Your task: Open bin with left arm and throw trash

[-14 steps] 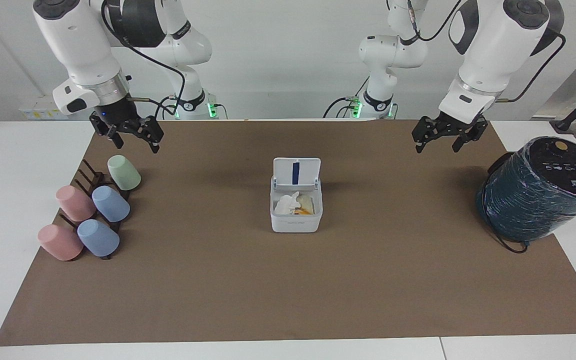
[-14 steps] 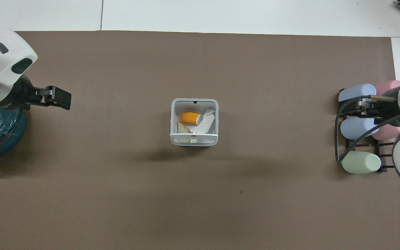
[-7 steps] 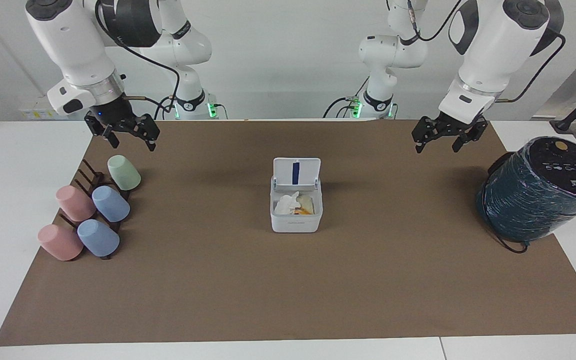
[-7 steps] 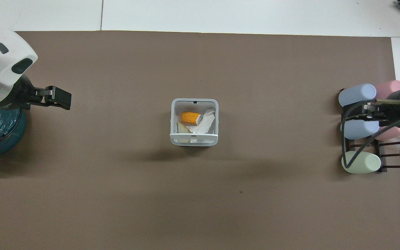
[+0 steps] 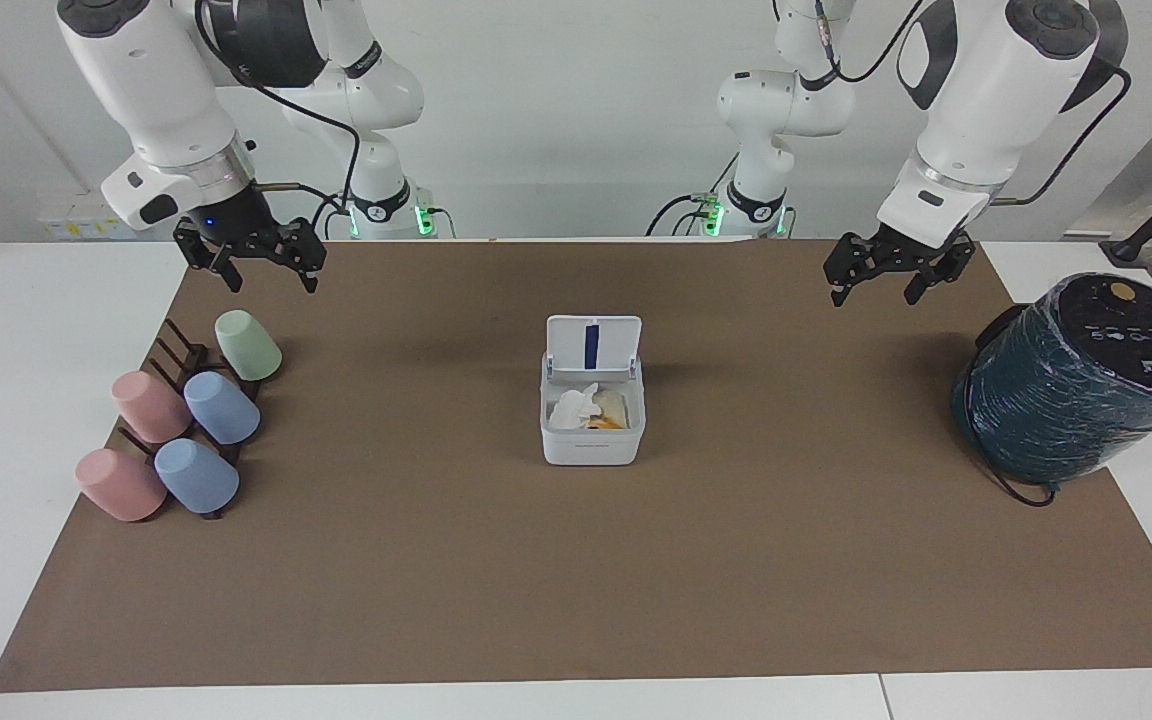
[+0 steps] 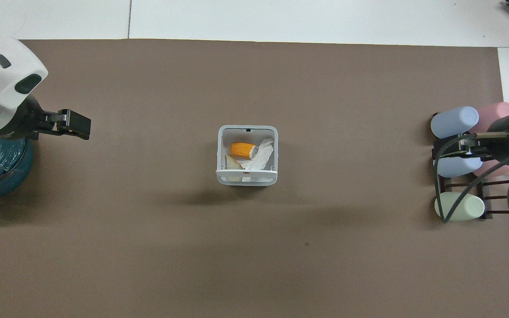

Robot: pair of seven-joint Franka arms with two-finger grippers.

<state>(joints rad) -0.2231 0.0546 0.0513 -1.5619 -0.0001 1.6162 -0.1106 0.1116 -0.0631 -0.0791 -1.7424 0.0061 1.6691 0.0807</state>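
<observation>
We see the right gripper (image 5: pixel 266 272), fingers spread and empty, over the pastel plastic cups (image 5: pixel 176 430). Mid-mat, well apart from both arms, sits the small white square plastic bin (image 5: pixel 592 440), its hinged lid (image 5: pixel 593 347) upright on the robots' side, with the crumpled white tissue, cream scrap and orange lump of trash (image 6: pixel 249 154) inside. The left gripper (image 5: pixel 874 283) hangs spread and empty near the dark teal wrapped cylinder (image 5: pixel 1076 385).

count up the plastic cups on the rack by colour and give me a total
pastel pink plastic cups: 2
pastel blue plastic cups: 2
pale green plastic cup: 1
total: 5, all lying tipped on the dark brown peg rack toward the right arm's end of the table
</observation>
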